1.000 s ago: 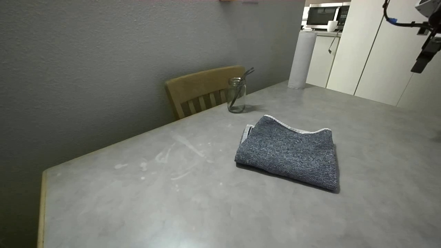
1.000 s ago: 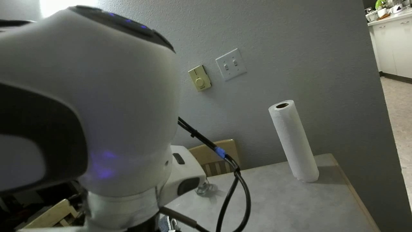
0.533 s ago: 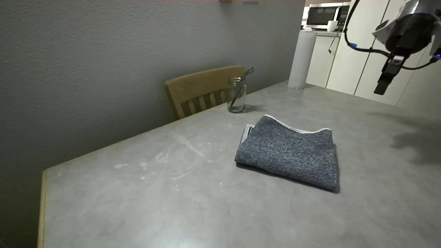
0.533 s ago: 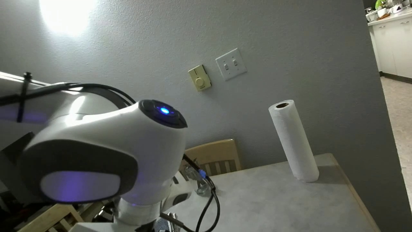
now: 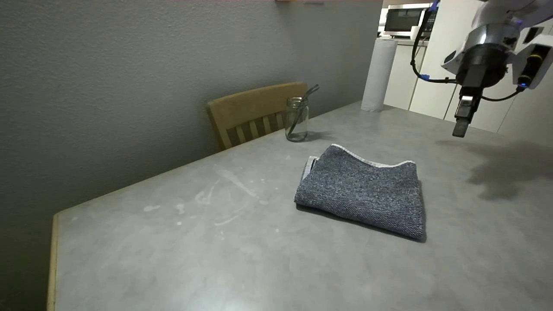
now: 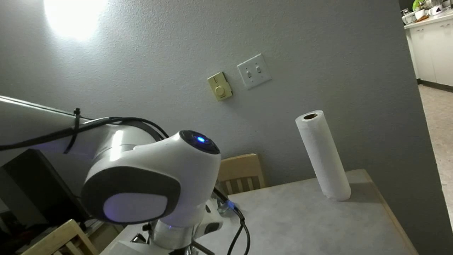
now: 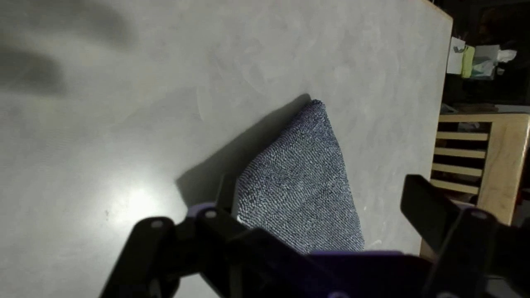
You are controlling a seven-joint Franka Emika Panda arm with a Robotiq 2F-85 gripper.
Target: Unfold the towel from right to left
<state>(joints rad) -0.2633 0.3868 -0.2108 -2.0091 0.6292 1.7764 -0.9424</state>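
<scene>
Blue-grey folded towel | in an exterior view, lies left of and below tool, apart | near edge slants left-far to right-near | tool spread, holding nothing

White arm, black cables, blue band, black tool.

- The big white arm reaches out and bends sharply downward, a small blue light glowing on top of its rounded bend.
- Below that, the silver-and-black wrist hangs in the air, leaning well off plumb.
- The gripper hangs in line beneath it, pointing down on the same slant.
- Seen from the wrist, its two black fingers stand spread, a wide gap between them.
</scene>
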